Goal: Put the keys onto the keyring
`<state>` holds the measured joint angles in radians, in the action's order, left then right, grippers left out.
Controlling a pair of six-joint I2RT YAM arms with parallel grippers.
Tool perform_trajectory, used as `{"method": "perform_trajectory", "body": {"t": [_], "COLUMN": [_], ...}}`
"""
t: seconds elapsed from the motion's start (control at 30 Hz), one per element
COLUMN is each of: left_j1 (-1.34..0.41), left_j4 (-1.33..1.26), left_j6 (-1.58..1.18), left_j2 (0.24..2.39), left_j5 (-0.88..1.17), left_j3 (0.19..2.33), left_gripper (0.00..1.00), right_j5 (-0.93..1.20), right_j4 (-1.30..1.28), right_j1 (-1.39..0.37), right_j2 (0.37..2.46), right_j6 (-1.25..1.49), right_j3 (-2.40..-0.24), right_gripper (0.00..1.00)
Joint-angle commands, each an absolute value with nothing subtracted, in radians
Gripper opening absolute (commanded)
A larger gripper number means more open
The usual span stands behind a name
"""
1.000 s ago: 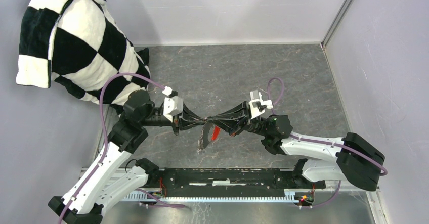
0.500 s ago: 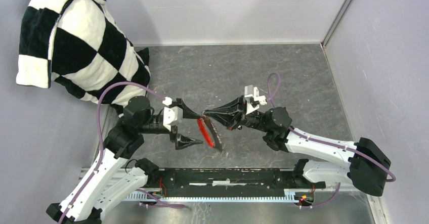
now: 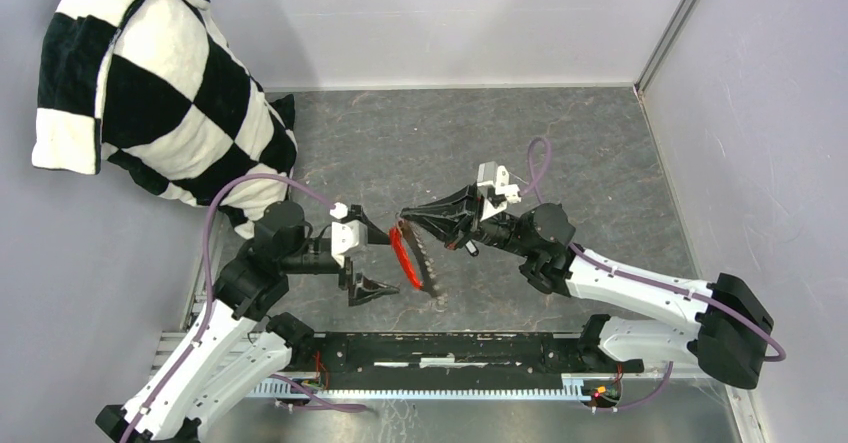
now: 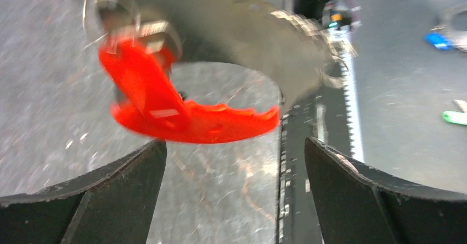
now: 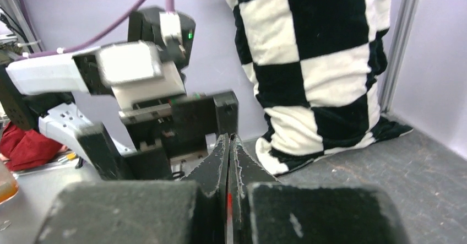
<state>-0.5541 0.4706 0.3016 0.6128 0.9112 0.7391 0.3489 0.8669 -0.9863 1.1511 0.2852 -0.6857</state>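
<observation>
My right gripper (image 3: pixel 404 220) is shut on the keyring (image 3: pixel 405 253), held above the grey floor at mid-table. A sliver of red shows between its fingers (image 5: pixel 228 200). From the thin silvery ring (image 4: pixel 104 4) hang a bright red fob (image 4: pixel 204 124) and a blurred grey toothed strip (image 4: pixel 259 40). A second red piece (image 4: pixel 140 79) overlaps the fob. I cannot make out the keys in this blurred bunch. My left gripper (image 3: pixel 385 256) stands wide open just left of the fob, its fingers (image 4: pixel 126 172) below it and touching nothing.
A black-and-white checkered cloth (image 3: pixel 150 93) hangs over the back left corner and reaches the floor (image 5: pixel 330 90). Grey walls close in the back and right. A black rail (image 3: pixel 460 348) runs along the near edge between the arm bases.
My left gripper has opened, let go and drawn back left and down. My right gripper has shifted left and up with the keyring, and the fob has swung.
</observation>
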Motion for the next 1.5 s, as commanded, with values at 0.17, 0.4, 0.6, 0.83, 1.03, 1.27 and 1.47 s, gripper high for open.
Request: {"method": "perform_trajectory", "body": {"t": [0.17, 0.4, 0.6, 0.83, 1.03, 1.27, 1.47], "left_j1": [-0.556, -0.556, -0.557, -0.557, -0.557, -0.557, -0.557], "left_j4": [0.353, 0.420, 0.265, 0.104, 0.079, 0.006, 0.009], "left_j6": [0.417, 0.522, 0.287, -0.016, -0.009, -0.061, -0.011], "left_j2": [0.523, 0.371, 0.373, 0.520, 0.544, 0.583, 0.610], "left_j5": [0.399, 0.649, 0.791, 0.910, 0.885, 0.818, 0.850], "left_j3": [0.674, 0.619, 0.604, 0.645, 0.618, 0.618, 0.621], "left_gripper": [1.00, 1.00, 1.00, 1.00, 1.00, 1.00, 1.00], "right_j5": [0.294, 0.265, 0.244, 0.235, 0.216, 0.213, 0.207], "right_j4": [0.915, 0.864, 0.844, 0.844, 0.831, 0.832, 0.835], "right_j1": [-0.980, -0.981, -0.982, -0.996, -1.007, -1.014, -1.027], "right_j2": [1.093, 1.089, 1.094, 1.109, 1.109, 1.119, 1.121], "right_j6": [0.213, 0.174, 0.171, 0.173, 0.169, 0.175, 0.180], "right_j3": [-0.771, -0.801, -0.813, -0.825, -0.827, -0.829, -0.830], "right_gripper": [0.01, 0.01, 0.01, 0.01, 0.01, 0.01, 0.01]}}
